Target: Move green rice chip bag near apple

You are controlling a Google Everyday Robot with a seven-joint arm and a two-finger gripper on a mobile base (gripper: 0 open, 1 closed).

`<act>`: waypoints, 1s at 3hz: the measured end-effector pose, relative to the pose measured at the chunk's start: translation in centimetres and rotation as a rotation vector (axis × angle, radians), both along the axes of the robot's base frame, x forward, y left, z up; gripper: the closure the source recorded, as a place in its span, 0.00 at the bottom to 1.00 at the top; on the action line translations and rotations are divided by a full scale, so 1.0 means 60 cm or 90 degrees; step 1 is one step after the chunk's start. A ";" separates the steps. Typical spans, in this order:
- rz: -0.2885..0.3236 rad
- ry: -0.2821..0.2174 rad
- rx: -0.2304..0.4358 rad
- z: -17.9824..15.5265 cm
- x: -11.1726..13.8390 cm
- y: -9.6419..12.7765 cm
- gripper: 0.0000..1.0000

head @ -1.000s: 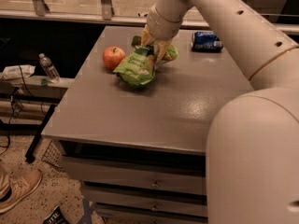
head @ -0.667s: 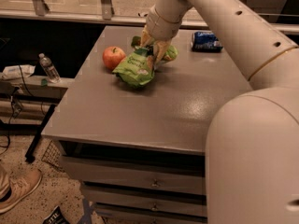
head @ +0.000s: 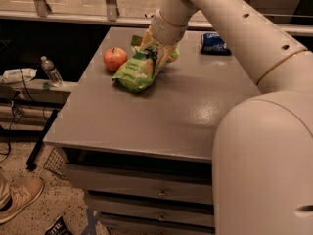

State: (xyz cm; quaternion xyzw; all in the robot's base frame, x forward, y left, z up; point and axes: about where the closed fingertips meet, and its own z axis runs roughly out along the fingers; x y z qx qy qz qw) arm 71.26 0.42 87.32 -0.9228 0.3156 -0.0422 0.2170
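Note:
The green rice chip bag (head: 138,71) lies crinkled on the grey table (head: 161,116), its left end a short gap from the red apple (head: 115,58) at the table's far left. My gripper (head: 155,50) hangs from the arm over the bag's far right end, its yellowish fingers (head: 167,53) spread open around the foil there. The bag's near end rests on the tabletop.
A blue packet (head: 213,43) lies at the table's far right. A water bottle (head: 51,71) stands on a low shelf to the left. My own arm fills the right side. Drawers sit below the table's front edge.
The bag and the gripper have stayed almost where they were, beside the apple. The gripper's fingers have spread open.

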 end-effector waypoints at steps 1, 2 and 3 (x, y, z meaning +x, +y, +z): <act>0.001 0.001 0.000 -0.005 0.001 0.003 0.00; 0.001 0.001 0.000 -0.005 0.001 0.003 0.00; -0.008 -0.003 -0.007 -0.002 0.002 0.002 0.00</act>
